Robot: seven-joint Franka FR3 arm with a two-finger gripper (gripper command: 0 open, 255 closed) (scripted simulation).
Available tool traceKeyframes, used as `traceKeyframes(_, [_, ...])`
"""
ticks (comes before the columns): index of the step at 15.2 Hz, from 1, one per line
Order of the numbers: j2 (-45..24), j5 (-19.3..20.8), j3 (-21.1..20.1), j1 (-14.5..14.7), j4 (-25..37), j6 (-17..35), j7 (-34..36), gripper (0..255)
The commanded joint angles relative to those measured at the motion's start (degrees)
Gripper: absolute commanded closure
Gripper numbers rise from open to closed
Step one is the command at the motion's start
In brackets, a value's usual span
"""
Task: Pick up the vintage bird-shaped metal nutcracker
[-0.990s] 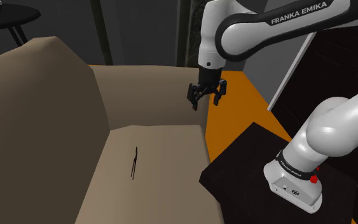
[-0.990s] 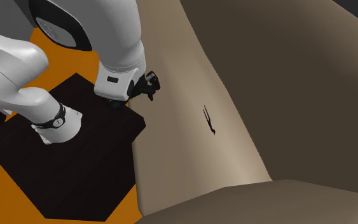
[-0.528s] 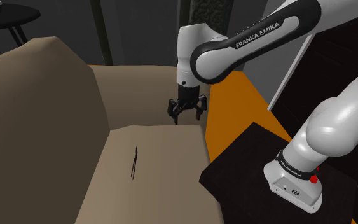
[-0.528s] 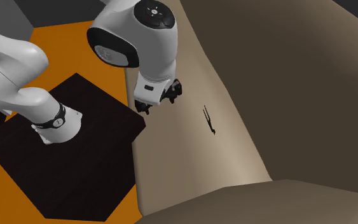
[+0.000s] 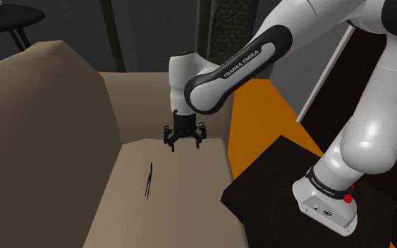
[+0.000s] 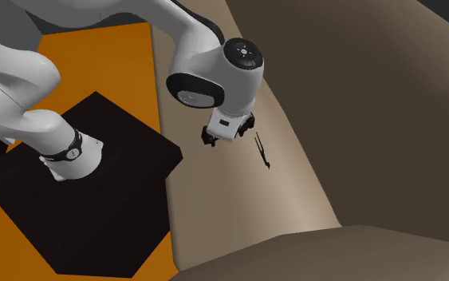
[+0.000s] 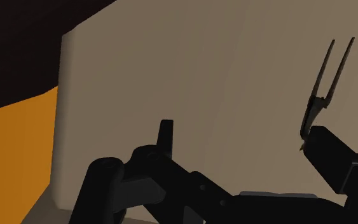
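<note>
Your tool hangs over the tan sofa seat, pointing straight down, its two black fingers spread apart and gripping nothing. The nutcracker lies flat on the seat cushion, a thin dark piece with two long handles running almost side by side. In the shoulder view it sits below and to the left of the tool, near but clearly apart. In the second exterior view the tool hovers just beside the nutcracker, on the side toward the seat's front edge and the black stand. On the wrist view, the nutcracker stretches away across the cushion; its near end shows right next to one fingertip, outside the gap of the tool and not between the fingers. Orange floor runs along past the cushion's edge, and a black area lies beyond it.
</note>
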State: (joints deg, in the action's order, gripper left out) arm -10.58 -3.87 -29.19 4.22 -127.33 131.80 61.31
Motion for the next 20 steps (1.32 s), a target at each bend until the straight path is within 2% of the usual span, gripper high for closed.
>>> traceKeyframes(1, [-5.3,2.6,0.4,1.7,3.7,1.2,4.2,0])
traceKeyframes(7, [-19.5,7.8,3.8,7.5,15.6,2.8,12.4,0])
traceKeyframes(14, [-35.4,10.0,7.5,13.9,33.1,1.3,18.1,0])
traceKeyframes(20, [-38.9,10.8,8.4,14.7,34.3,3.7,18.1,0])
